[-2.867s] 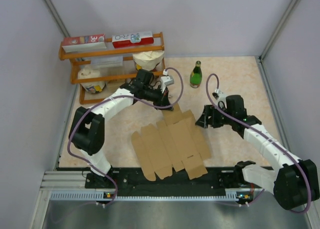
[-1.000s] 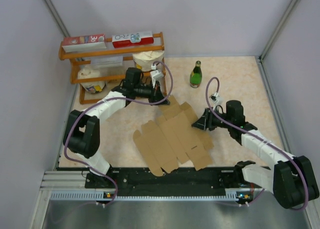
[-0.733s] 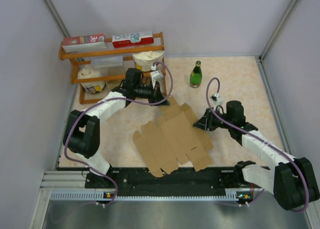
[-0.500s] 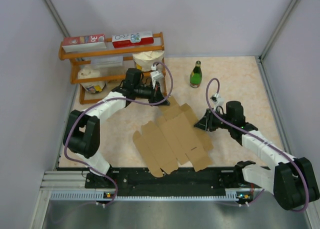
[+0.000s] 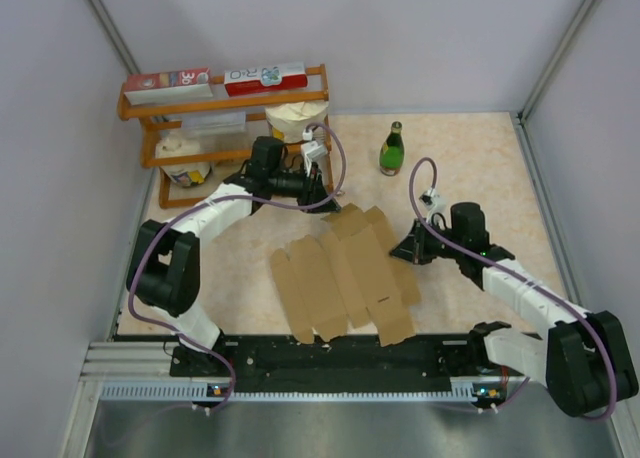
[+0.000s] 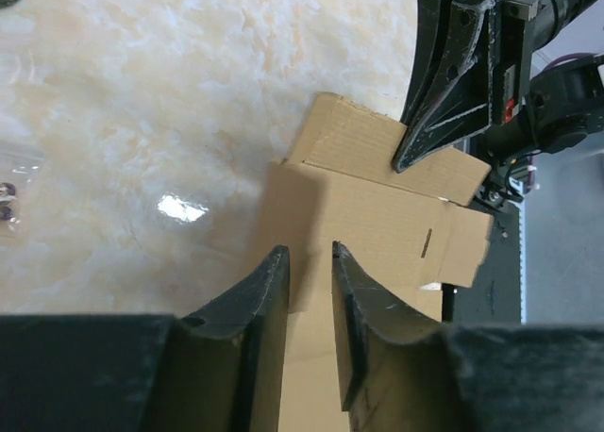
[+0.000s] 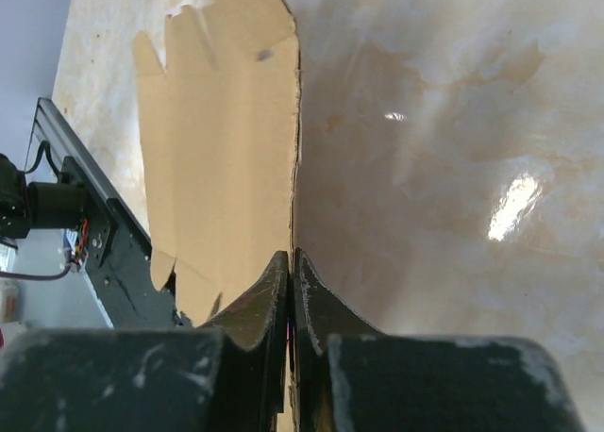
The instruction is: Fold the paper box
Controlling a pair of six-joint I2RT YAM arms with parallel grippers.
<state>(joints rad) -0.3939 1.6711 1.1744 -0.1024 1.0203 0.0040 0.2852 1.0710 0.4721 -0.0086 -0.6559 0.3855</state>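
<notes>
The paper box (image 5: 345,273) is a flat brown cardboard sheet with many flaps, lying on the marbled table between both arms. My left gripper (image 5: 327,202) hovers at the sheet's far flap. In the left wrist view its jaws (image 6: 310,255) stand a little apart, with nothing between them and the paper box (image 6: 377,224) lying beyond. My right gripper (image 5: 403,248) is at the sheet's right edge. In the right wrist view it (image 7: 292,257) is shut on the thin edge of the paper box (image 7: 222,140), which runs straight into the jaws. The left wrist view shows the right fingers (image 6: 453,83) pressed on that flap.
A wooden shelf (image 5: 225,108) with red-and-white cartons and bagged goods stands at the back left, just behind the left arm. A green bottle (image 5: 391,149) stands at the back middle. The black rail (image 5: 330,353) runs along the near edge, and the sheet's near flaps reach it.
The left gripper has opened and let go of the far flap. The right gripper has shut on the right edge. The sheet has turned and its near end has swung a little to the left.
</notes>
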